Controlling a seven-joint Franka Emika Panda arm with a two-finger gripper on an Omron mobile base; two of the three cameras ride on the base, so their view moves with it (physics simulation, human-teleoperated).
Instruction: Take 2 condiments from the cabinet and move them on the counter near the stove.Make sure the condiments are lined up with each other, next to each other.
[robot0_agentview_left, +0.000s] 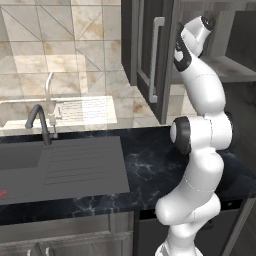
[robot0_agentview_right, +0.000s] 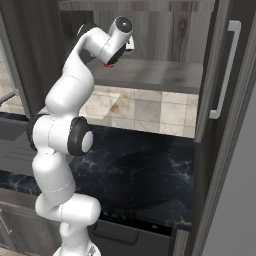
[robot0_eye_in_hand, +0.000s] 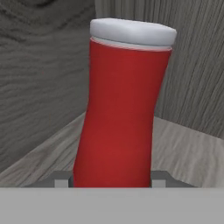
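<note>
Red with a white cap, one bottle (robot0_eye_in_hand: 122, 109) stands upright on the grey shelf (robot0_agentview_right: 150, 75) inside the open cabinet (robot0_agentview_left: 150, 50), its body bare of label or writing. My gripper (robot0_eye_in_hand: 112, 177) reaches into the cabinet, one fingertip (robot0_eye_in_hand: 61, 178) at each side of the bottle's base; whether the jaws press it I cannot tell. One black counter (robot0_agentview_right: 145, 170) lies below.

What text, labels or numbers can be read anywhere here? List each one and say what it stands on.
None can be read.
The red bottle between the gripper fingers has a plain body and a blank white cap.
The cabinet doors, the counter and the sink carry no writing.
A small red mark at the sink's left edge is too small to tell.
</note>
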